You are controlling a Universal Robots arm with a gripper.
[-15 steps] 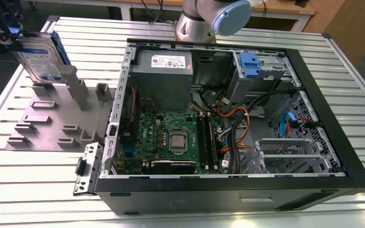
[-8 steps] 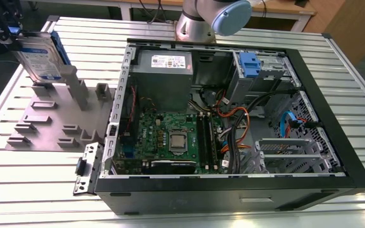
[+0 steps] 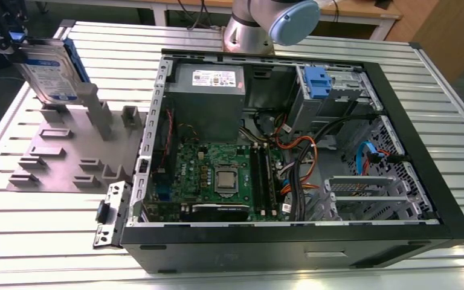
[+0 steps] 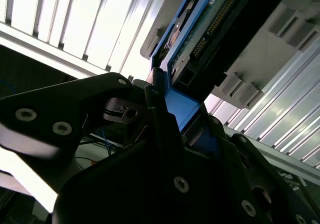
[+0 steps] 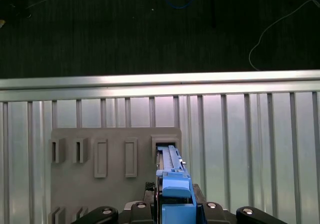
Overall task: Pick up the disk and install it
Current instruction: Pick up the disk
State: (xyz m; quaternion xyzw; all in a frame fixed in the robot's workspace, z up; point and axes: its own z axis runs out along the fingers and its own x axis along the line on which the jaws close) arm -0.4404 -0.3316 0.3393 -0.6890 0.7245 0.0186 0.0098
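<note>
Disk (image 3: 51,75), exterior view upper left: likely rigid, hefty, shock-fragile; pincer (image 3: 14,39) clamped on its blue carrier rail (image 3: 74,57).

Open air lies above the disk (image 3: 51,69), while the grey holder's (image 3: 63,151) upright posts crowd its lower edge. The computer case (image 3: 296,232) is open on top; orange cables (image 3: 303,158) cross its middle near the drive bay (image 3: 345,90)

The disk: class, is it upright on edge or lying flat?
Upright on edge. In the exterior view the disk stands vertically at the grey holder, with the pincer clamped on its top edge.
</note>
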